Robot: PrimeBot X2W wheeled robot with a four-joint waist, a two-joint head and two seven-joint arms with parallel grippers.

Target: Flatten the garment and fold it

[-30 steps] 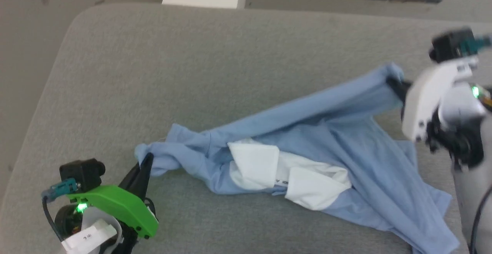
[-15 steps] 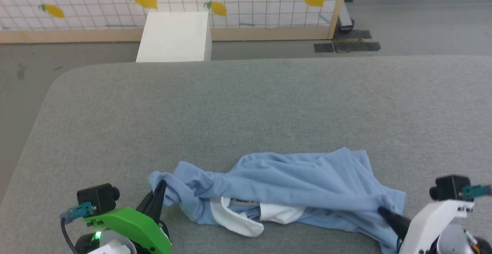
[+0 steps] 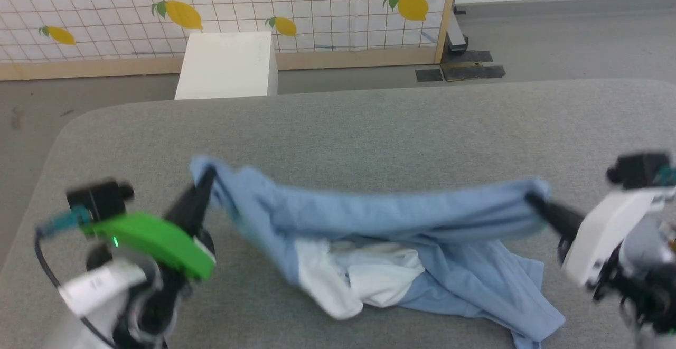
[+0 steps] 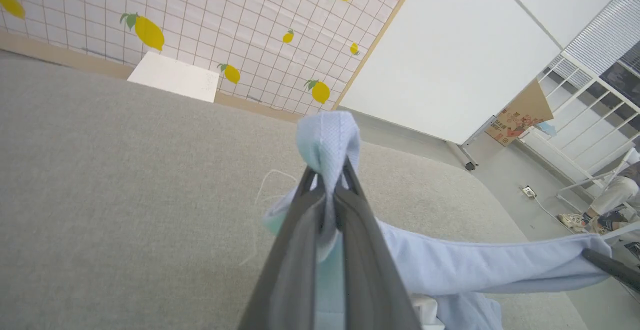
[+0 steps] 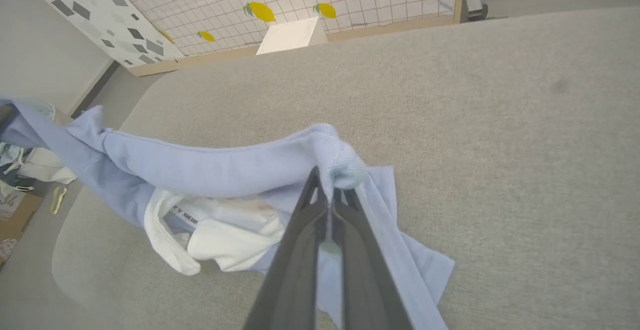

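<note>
The light-blue garment (image 3: 380,217) hangs stretched between my two grippers above the grey padded table (image 3: 338,127), its white patches (image 3: 354,277) and lower folds drooping onto the surface. My left gripper (image 3: 207,177) is shut on the garment's left end, a bunched knot of cloth (image 4: 327,143) poking past the fingertips. At the right, my right gripper (image 3: 533,201) is shut on the other end (image 5: 335,163). In the right wrist view the garment (image 5: 200,163) spans leftward with the white collar part (image 5: 220,235) below it.
A white box (image 3: 226,66) stands on the floor beyond the table's far edge, before a lemon-patterned grid screen (image 3: 317,0). Black floor plates (image 3: 459,72) lie at the back right. A person's legs (image 4: 610,205) show at the far right of the left wrist view.
Both grippers have lifted the garment's ends, so the top edge is now raised off the table. The head camera tilted up earlier.
</note>
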